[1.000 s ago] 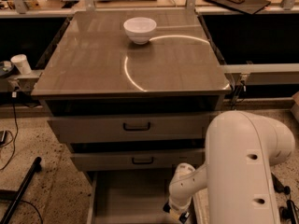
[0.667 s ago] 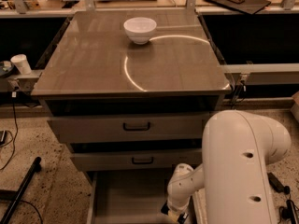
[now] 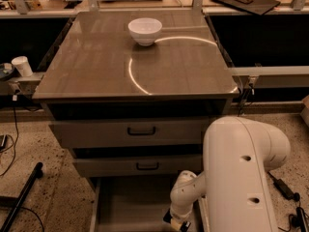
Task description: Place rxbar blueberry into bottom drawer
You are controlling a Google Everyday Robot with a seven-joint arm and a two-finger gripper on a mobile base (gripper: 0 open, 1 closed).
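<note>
White arm's pincer (image 3: 177, 222) low in the pulled-out grey bottom drawer (image 3: 126, 204).
You're likely here to release; its grip can't be told, and the navy-wrapped rxbar blueberry is hidden.

A: What's round the worktop (image 3: 91, 76)?
B: Speckled floor (image 3: 48, 178) below its front edge, a black pole (image 3: 21, 195) on it; a white cup (image 3: 22, 65) on a ledge (image 3: 30, 83) off the left edge.
A: Light?
B: A bright arc (image 3: 136, 80) reflected mid-top, curving to the right edge.
A: Gripper (image 3: 176, 221)?
B: Low, under the front edge.
</note>
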